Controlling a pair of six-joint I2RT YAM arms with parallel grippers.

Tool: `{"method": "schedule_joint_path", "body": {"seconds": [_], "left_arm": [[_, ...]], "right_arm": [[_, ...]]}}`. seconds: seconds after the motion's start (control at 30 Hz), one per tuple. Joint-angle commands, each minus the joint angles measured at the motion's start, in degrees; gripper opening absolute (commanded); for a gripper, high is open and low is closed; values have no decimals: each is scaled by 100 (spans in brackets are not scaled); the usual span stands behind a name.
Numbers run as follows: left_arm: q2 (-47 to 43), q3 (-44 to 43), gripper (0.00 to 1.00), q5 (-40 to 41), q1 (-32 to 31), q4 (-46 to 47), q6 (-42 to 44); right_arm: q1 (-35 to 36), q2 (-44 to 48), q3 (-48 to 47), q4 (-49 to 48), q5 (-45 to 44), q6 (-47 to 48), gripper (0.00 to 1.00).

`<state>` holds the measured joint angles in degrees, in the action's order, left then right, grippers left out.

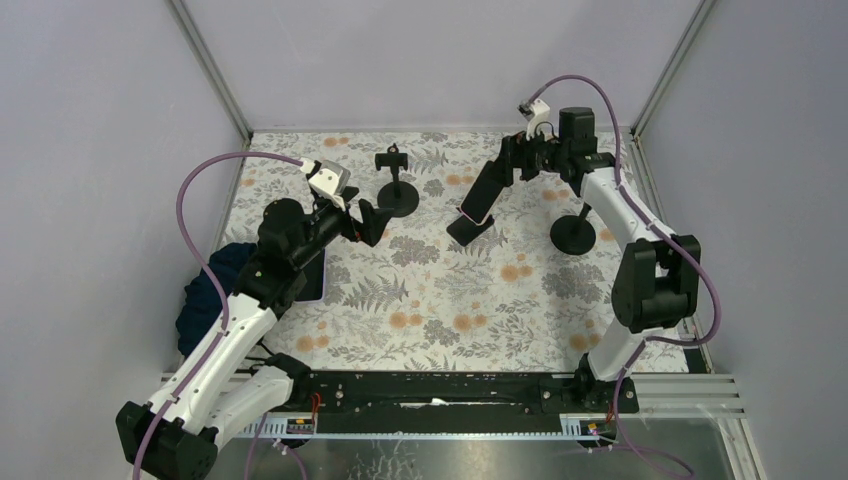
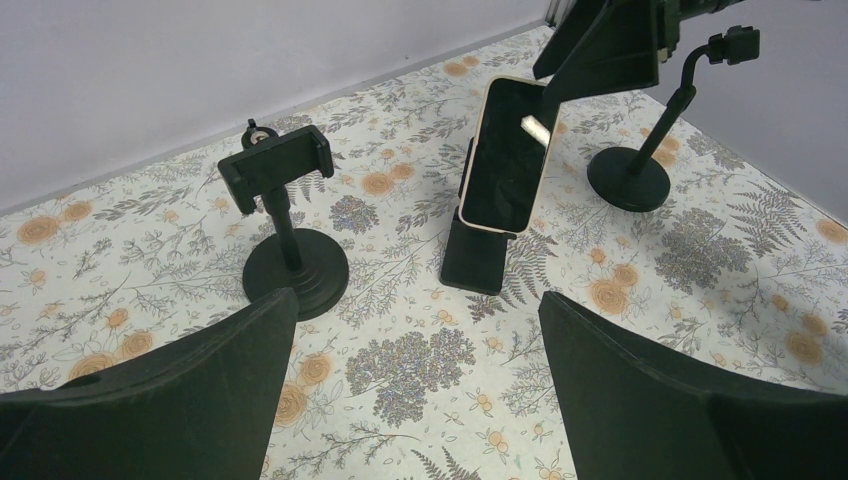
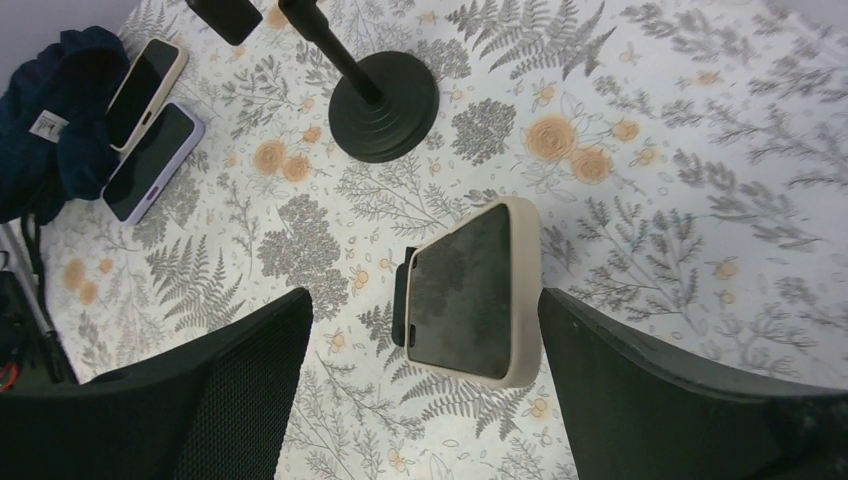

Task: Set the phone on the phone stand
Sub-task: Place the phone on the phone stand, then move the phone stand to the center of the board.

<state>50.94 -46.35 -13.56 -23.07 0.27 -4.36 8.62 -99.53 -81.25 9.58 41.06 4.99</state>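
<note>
Your right gripper [image 3: 422, 300] has its jaws wide apart, with the phone [image 3: 470, 290] lying between them and below, nearer the right-hand finger and touching neither. The phone leans back, screen up, on the small black stand [image 2: 478, 262] under its lower end, so the placing looks done. Your left gripper [image 2: 418, 305] hangs with its jaws fully spread and holds nothing. The phone and its stand sit ahead of those jaws, well apart from them.

The risk is in the pull-away. The phone only leans and nothing clamps it. If you lift the right gripper at a slant or swing it sideways, a finger could catch the top edge and push the phone off its stand. Come straight up, with the jaws kept apart.

The left wrist view shows what the right wrist view cannot: the tilt of the phone, its foot resting on the stand, and a right finger close above its top edge. From the right wrist you see only a sliver of the stand beside the phone. That view alone shows the gaps on either side of the phone, and two spare phones [image 3: 150, 125] beyond the left-hand finger.
</note>
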Motion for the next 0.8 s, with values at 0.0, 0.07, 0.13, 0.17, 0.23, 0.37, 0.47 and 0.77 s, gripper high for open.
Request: {"method": "schedule_joint_path", "body": {"seconds": [0.0, 0.07, 0.13, 0.17, 0.23, 0.37, 0.47, 0.77], "left_arm": [[-65, 70, 99, -52, 21, 52, 69], [-67, 65, 99, -63, 15, 52, 68], [-82, 64, 99, -59, 13, 52, 67], [-88, 64, 99, -60, 15, 52, 67], [-100, 61, 99, -67, 14, 52, 67], [-115, 55, 99, -125, 17, 52, 71], [-117, 46, 99, -167, 8, 44, 67], [-137, 29, 99, -252, -30, 44, 41]], "right_arm": [[20, 507, -441, 490, -240, 568, 92], [-18, 596, -484, 633, -250, 702, 92], [-63, 727, -480, 778, -244, 819, 92], [-94, 813, -467, 838, -221, 861, 92], [-197, 1066, -397, 964, -83, 933, 94], [-474, 1596, -133, 1131, 173, 1015, 97], [-898, 2054, 127, 1211, 308, 1022, 99], [-2120, 2424, -294, 2953, -426, 2027, 100]]}}
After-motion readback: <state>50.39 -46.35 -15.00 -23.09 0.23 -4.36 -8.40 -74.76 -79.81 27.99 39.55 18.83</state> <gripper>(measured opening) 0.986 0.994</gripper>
